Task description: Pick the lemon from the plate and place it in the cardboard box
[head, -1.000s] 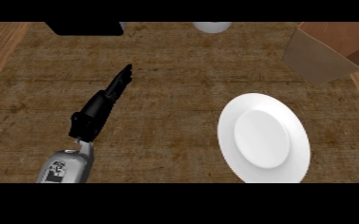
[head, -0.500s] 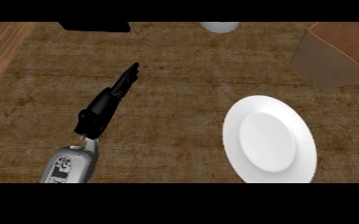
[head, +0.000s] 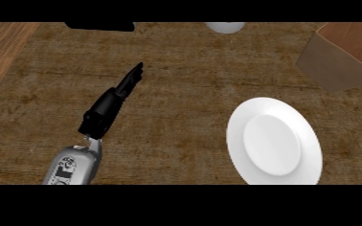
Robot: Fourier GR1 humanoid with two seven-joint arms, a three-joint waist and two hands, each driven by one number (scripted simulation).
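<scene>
A white plate [head: 274, 141] lies on the wooden counter at the lower right, and nothing rests on it. No lemon shows anywhere in the head view. The cardboard box [head: 336, 55] sits at the upper right, cut off by the picture's edge. My left hand [head: 113, 103] reaches up from the lower left with its fingers straight, seen edge-on, well to the left of the plate and holding nothing. My right hand does not appear.
A black object [head: 100, 26] lies along the far edge at upper left. A pale rounded thing [head: 225, 27] sits at the far edge near the middle. A lighter wood strip [head: 13, 40] runs down the left side.
The whole scene has slid rightward in the picture: plate, box and black object all shifted. My left hand keeps its straight pose.
</scene>
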